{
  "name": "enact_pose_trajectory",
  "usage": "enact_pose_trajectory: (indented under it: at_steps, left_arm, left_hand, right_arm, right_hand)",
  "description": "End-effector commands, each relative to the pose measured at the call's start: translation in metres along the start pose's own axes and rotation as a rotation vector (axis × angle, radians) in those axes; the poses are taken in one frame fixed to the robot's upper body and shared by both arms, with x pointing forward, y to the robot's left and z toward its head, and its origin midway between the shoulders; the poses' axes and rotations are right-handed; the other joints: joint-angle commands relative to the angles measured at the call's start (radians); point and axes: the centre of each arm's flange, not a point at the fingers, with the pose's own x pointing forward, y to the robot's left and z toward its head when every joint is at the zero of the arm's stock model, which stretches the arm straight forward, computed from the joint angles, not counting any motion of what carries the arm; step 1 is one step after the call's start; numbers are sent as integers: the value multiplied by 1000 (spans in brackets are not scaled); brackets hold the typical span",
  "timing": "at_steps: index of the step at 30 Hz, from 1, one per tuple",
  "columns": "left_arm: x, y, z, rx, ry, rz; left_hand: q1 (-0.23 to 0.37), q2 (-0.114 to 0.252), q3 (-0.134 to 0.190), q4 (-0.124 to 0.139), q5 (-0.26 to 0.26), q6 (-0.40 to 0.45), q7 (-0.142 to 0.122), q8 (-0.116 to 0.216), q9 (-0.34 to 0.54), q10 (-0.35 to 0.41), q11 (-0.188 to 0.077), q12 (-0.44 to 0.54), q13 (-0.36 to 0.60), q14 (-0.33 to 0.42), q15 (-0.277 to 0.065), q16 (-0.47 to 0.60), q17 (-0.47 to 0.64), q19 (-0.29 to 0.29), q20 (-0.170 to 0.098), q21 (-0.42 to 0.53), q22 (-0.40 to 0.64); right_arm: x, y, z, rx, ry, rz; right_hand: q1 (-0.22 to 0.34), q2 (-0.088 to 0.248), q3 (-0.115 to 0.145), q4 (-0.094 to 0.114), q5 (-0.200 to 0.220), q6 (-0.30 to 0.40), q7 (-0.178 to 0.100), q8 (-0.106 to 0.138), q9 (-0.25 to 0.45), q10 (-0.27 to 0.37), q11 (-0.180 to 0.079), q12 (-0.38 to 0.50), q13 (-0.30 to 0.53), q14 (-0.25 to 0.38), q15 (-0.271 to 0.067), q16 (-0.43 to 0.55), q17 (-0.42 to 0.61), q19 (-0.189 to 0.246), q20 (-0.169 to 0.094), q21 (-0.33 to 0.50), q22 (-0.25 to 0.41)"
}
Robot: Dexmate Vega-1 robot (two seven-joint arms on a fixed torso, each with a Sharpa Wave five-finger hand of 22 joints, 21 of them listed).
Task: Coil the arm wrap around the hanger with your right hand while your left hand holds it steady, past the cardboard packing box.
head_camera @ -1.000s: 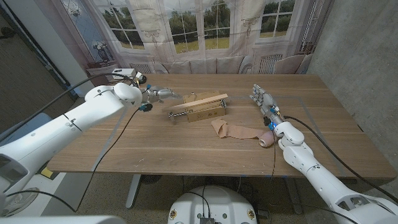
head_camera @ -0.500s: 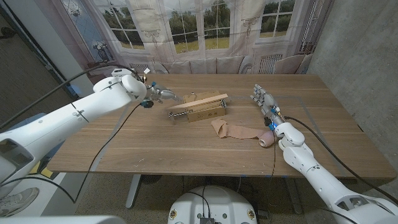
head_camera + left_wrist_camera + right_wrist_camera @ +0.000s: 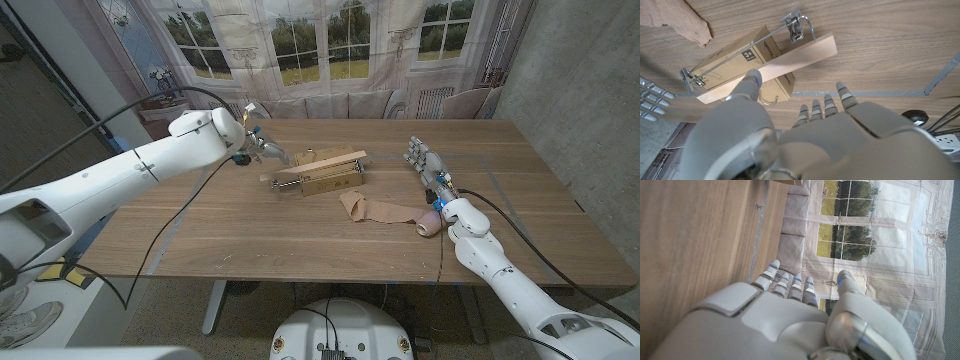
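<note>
- One wooden table (image 3: 300, 235) carries everything, with both arms coming in from the near corners.
- The cardboard packing box (image 3: 328, 181) sits at mid-table and serves as a prop: the hanger (image 3: 320, 166), a pale wooden bar with metal clips, lies across its top, raised off the surface (probably so fingers can get under the bar).
- The arm wrap (image 3: 378, 209) lies loose and crumpled on the table, just right of the box and apart from the hanger, so no coiling has begun.
- The left hand (image 3: 262, 150) hovers just beside the hanger's left end. In the left wrist view its fingers (image 3: 825, 107) are spread apart and the thumb reaches toward the bar, holding nothing; I judge it is lining up to steady the hanger.
- The right hand (image 3: 424, 163) waits well right of the box, beyond the wrap, fingers (image 3: 790, 282) straight, side by side and empty (likely parked until the hanger is held).
</note>
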Motion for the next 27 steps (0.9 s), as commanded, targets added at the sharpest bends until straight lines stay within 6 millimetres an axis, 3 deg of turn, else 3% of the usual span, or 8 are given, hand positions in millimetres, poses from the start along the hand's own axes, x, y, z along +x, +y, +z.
enact_pose_trajectory:
  at_steps: [1, 4, 13, 27]
  left_arm:
    - [1, 17, 14, 77, 75, -31]
    - [0, 20, 15, 89, 93, -33]
    - [-1, 25, 20, 133, 159, -12]
    - [13, 10, 33, 222, 220, -43]
  left_hand:
    - [31, 7, 8, 1, -10, 18, 0, 10, 5, 31, -10, 15, 4, 23, -5, 9, 1, 16, 3, 5, 3]
    - [65, 22, 13, 3, -20, 53, 0, 21, 6, 78, -21, 33, 7, 55, -20, 16, 0, 32, -1, 8, 3]
    - [103, 40, 14, 6, -32, 105, -3, 35, 6, 121, -27, 48, 9, 94, -32, 22, -2, 52, -4, 12, 3]
    - [97, 21, -6, 14, -35, 135, -5, 40, 7, 118, -27, 45, 11, 90, -34, 14, -2, 51, -3, 8, 3]
  right_arm:
    - [-2, -3, -1, 7, -8, -10]
    - [-3, -4, -1, 9, -8, -11]
    - [-6, -6, -2, 14, -12, -17]
    - [-4, -6, -2, 16, -13, -15]
  right_hand:
    - [-2, -3, -1, 2, 1, 5, 2, 6, 5, 8, 1, 8, 5, 5, -1, 4, 5, 12, -2, -1, 4]
    - [-2, -2, -2, 2, 1, 5, 1, 6, 5, 8, 1, 7, 5, 5, -1, 5, 5, 12, -3, -2, 4]
    - [-3, -2, -2, 3, 1, 5, 1, 6, 5, 8, 1, 7, 5, 5, -1, 5, 6, 14, -2, -3, 4]
    - [-4, -2, -3, 3, 1, 5, 1, 6, 5, 11, 0, 8, 5, 8, 2, 5, 6, 16, 1, -6, 4]
